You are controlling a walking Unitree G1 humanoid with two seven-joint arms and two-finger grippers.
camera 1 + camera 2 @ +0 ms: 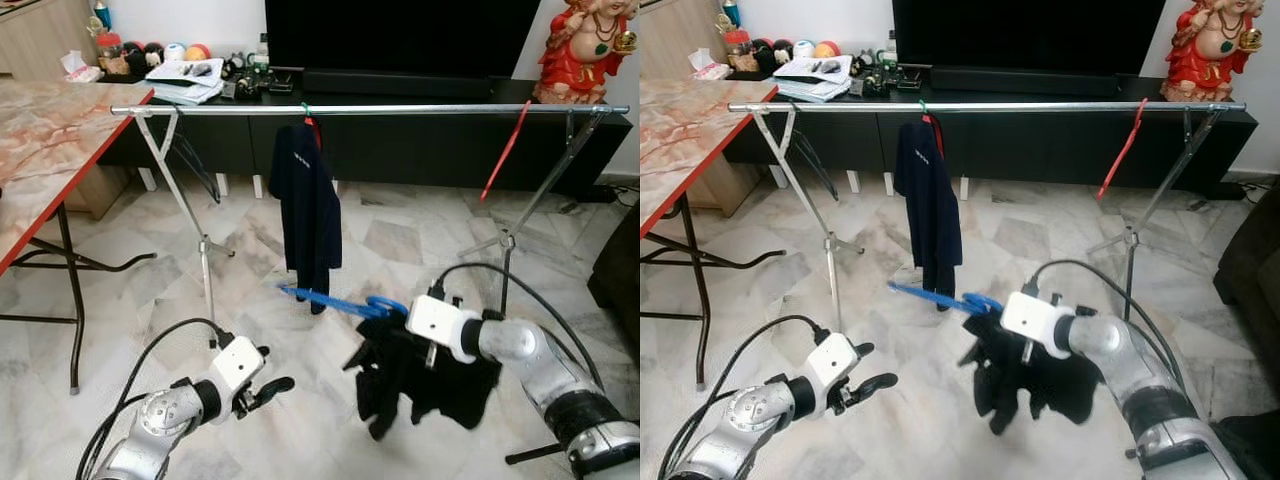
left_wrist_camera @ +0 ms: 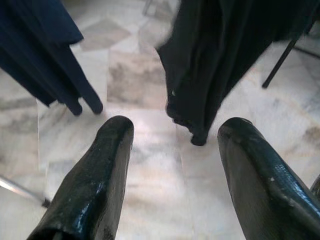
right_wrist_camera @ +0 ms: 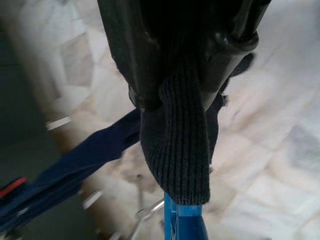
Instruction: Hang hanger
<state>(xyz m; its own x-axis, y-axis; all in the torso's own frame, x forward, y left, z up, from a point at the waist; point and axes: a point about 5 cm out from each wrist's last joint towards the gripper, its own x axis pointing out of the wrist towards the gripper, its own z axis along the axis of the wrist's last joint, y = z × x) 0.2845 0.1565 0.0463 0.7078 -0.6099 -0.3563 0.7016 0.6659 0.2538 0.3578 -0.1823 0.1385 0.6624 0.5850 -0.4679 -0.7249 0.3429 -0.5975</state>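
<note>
This is a home living room: a large black television [image 1: 400,35] on a low black cabinet [image 1: 420,140], a pale marble tile floor [image 1: 400,240], and a silver metal clothes rack [image 1: 400,109].

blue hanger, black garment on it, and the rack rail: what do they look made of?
Blue hanger: looks like glossy moulded plastic, going by its flat, uniform colour. Black garment: knit fabric, its ribbed edge clear in the right wrist view, pinched by the right gripper. Rack rail: bare metal tube, silvery with a sheen.
</note>
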